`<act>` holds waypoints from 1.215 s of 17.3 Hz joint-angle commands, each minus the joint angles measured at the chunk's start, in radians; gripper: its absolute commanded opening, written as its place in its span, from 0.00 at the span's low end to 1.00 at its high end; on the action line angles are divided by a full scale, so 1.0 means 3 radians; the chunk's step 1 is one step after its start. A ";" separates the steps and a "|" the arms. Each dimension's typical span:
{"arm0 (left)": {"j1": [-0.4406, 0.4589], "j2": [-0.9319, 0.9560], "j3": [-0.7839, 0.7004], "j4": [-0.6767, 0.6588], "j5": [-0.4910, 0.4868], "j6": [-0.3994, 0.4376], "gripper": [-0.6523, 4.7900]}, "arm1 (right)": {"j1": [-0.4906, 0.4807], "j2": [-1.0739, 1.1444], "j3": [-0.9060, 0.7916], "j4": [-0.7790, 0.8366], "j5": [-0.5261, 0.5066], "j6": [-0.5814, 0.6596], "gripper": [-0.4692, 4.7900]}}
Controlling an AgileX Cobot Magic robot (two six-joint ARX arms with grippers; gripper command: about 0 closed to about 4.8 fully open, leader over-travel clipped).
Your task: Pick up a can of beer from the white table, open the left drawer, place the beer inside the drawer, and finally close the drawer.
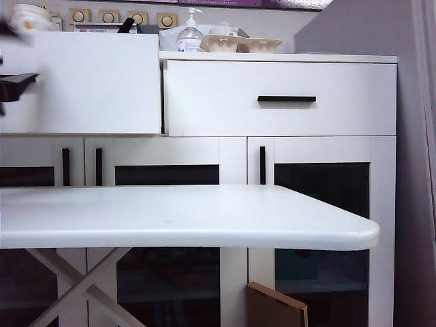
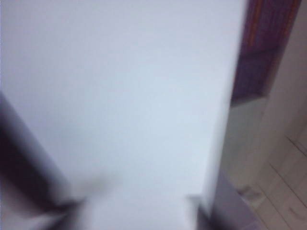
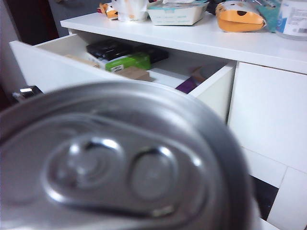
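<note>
My left gripper (image 1: 8,56) is at the outer end of the pulled-out drawer (image 1: 82,82), just in front of its white face. Its dark fingers (image 1: 15,80) stand apart, one above the other, and I see nothing between them. The left wrist view is badly smeared. It shows that white face close up, with dark finger shapes at the frame's edge, and I cannot tell whether either one touches the drawer.

My right gripper is in front of the drawer and a little above its rim, with the can of beer (image 3: 120,163) clamped in it. The fingers are hidden behind the can, but the can hangs in the air with no surface beneath it and fills the right wrist view.

The drawer is open. It holds black boxes (image 3: 112,48), a green packet (image 3: 128,62), a brown cardboard box (image 3: 133,73) and something purple (image 3: 188,85) in the near corner. Beside it, the neighbouring drawer (image 1: 279,99) is closed. On the cabinet top above that one are a clear pump bottle (image 1: 190,34) and pale bowls (image 1: 221,42).

I see the can lid-on: dull silver aluminium, a raised rim and an unlifted pull tab, all out of focus. Its label is out of sight. The white table (image 1: 204,218) stands below and in front of the drawer.
</note>
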 commanded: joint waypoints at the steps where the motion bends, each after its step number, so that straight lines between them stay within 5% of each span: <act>1: 0.0001 -0.0075 -0.0006 0.0010 0.0095 -0.0169 1.00 | 0.0008 -0.0051 0.0037 0.0210 -0.0019 0.0000 0.30; 8: 0.0001 -0.0317 -0.0013 -0.0690 0.0357 0.0019 1.00 | 0.0008 -0.0052 0.0037 0.0211 -0.0023 0.0000 0.30; 13: 0.0008 -0.0690 -0.0013 -0.1438 0.0167 0.0521 1.00 | 0.0008 -0.0052 0.0037 0.0211 -0.0061 0.0000 0.30; 21: 0.0025 -0.0774 -0.0019 -0.1853 -0.0123 0.0582 1.00 | 0.0008 -0.0052 0.0037 0.0212 -0.0062 0.0000 0.30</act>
